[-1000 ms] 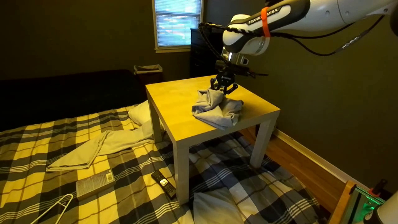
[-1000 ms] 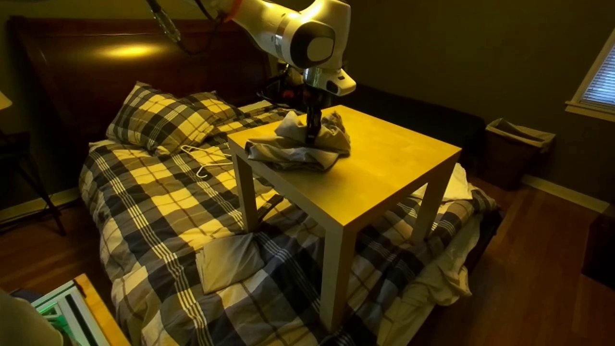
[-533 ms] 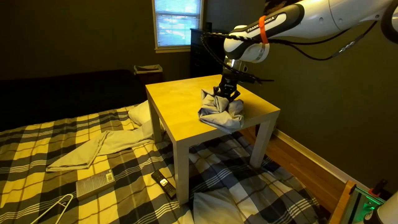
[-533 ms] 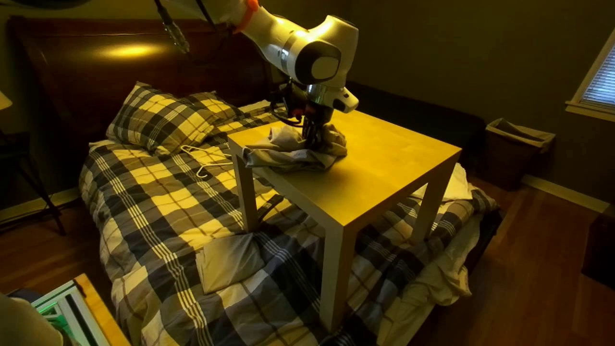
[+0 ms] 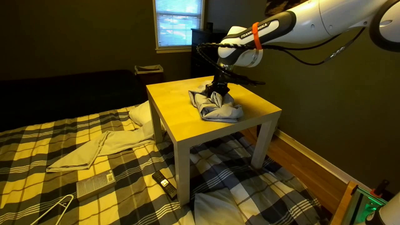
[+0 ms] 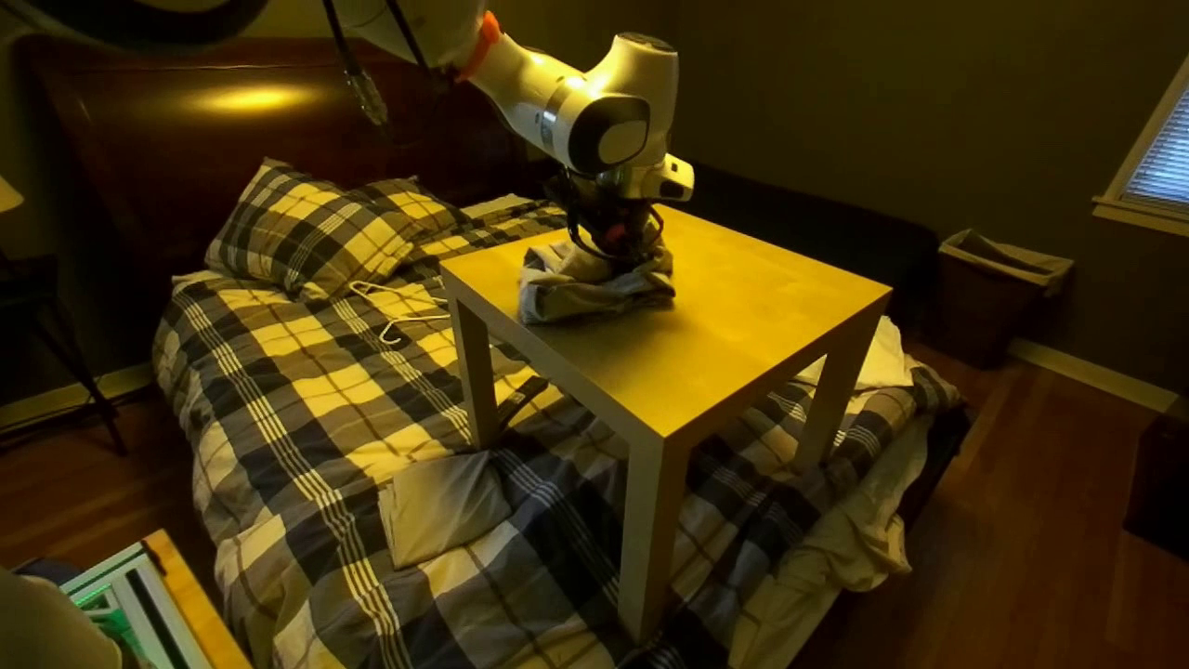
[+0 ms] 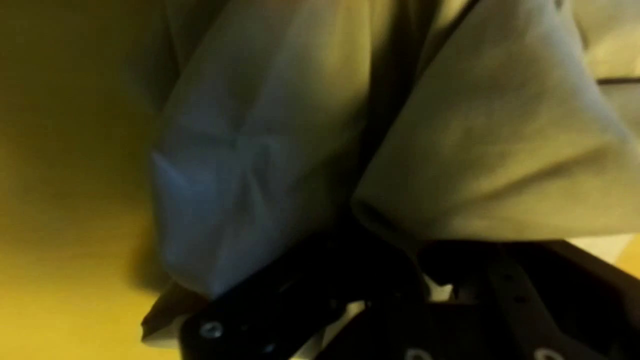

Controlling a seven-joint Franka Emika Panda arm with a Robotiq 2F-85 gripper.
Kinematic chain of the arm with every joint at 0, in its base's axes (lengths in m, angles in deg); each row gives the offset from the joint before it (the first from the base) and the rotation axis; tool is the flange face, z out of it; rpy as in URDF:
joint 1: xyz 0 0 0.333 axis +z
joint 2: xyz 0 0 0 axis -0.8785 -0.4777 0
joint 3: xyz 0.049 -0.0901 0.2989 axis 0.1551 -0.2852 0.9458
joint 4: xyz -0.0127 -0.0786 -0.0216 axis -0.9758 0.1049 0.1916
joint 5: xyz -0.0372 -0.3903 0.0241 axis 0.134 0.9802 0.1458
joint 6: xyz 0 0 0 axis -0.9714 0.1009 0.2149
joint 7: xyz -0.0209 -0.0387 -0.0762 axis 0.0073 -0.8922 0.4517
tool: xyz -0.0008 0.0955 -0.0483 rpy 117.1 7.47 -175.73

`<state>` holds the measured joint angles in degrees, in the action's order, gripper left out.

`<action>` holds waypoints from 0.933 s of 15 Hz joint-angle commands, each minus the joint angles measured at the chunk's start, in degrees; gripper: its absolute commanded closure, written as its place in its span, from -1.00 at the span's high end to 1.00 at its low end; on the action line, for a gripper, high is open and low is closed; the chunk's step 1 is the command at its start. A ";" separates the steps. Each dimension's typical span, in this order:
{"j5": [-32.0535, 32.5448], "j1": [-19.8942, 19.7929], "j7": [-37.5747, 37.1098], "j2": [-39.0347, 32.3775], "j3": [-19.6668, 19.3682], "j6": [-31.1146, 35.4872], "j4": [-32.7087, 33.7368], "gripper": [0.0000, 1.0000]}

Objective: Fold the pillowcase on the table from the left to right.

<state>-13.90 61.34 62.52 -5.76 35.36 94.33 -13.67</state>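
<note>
One pillowcase (image 5: 218,112) was bunched on the table (image 5: 170,107), heaped in loose folds close to the near edge in an exterior view. It was touched from above by the gripper (image 5: 217,92); the tips were hidden in cloth and shadow, but the jaws were clamped on the pillowcase. In the wrist view, creased cloth was seen against the gripper. The gripper was carried by the arm (image 5: 307,22), extended in from the right. The table was set on a bed (image 5: 134,184) covered in checks. Left of the near leg, a remote (image 5: 164,185) was laid, and farther left a box (image 5: 96,185). Far off, a bin (image 5: 151,77) and a window (image 5: 178,23) were seen.
</note>
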 commanded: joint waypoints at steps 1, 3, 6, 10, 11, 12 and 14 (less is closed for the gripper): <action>4.28 0.16 6.20 -7.33 1.43 3.53 8.50 -0.96; 7.33 0.61 9.09 -10.49 1.88 3.78 13.75 -0.96; 8.59 0.70 11.63 -12.64 3.15 0.19 20.34 -0.96; 8.07 0.77 10.37 -11.30 3.58 -9.91 26.10 -0.96; 7.79 0.76 9.30 -10.59 3.43 -13.46 27.32 -0.96; 7.19 0.67 7.86 -10.04 3.38 -17.76 28.63 -0.96; 4.83 0.02 5.17 -9.59 3.84 -25.88 31.17 -0.96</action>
<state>-6.78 62.15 71.20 -15.83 38.65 78.05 14.01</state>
